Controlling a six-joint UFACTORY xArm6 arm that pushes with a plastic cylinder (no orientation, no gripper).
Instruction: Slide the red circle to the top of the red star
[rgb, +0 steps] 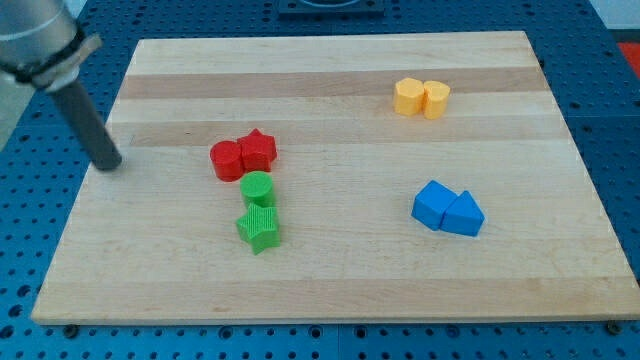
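The rod reaches in from the view's top left, and the tip (108, 163) rests at the left edge of the wooden tabletop (340, 280). The arm ends in this plain rod, with no hand on it, so nothing is clenched or grasped.

The red circle (227, 160) sits left of centre on the tabletop, touching the left side of the red star (258, 150). The circle lies beside the star, slightly lower in the view, not above it. The tip is well to the view's left of the circle, at about the same height in the view, with bare wood between them.

Just below the red pair stands the green circle (257, 188), close under the star and circle. Below it, touching, is the green star (259, 229).

Near the view's top right two yellow blocks stand side by side and touching: a yellow block (408, 97) with faceted sides whose exact shape cannot be told, and on its right a yellow heart (435, 99).

At the view's right, lower down, a blue block (432, 204) with angled sides touches a blue triangle (463, 215) on its right. The yellow and blue pairs lie well apart from the tip and from the red blocks.
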